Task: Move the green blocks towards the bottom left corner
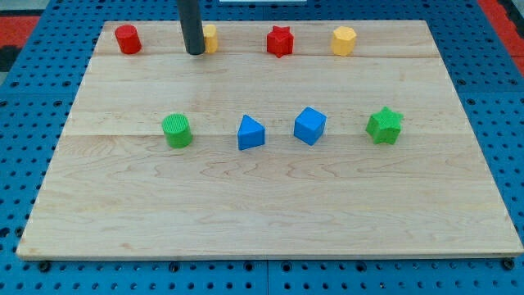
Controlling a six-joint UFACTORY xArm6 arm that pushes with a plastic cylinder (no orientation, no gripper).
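A green cylinder (pixel 176 130) sits left of the board's middle. A green star (pixel 384 125) sits at the right of the same row. My tip (pixel 195 52) rests near the view's top, well above the green cylinder and far left of the green star. It stands just in front of a yellow block (pixel 210 38), partly hiding it. It touches neither green block.
A blue triangular block (pixel 250 133) and a blue cube (pixel 309 125) lie between the green blocks. Along the top are a red cylinder (pixel 127 38), a red star (pixel 280 41) and a yellow hexagonal block (pixel 344 40). The wooden board (pixel 270 221) lies on a blue pegboard.
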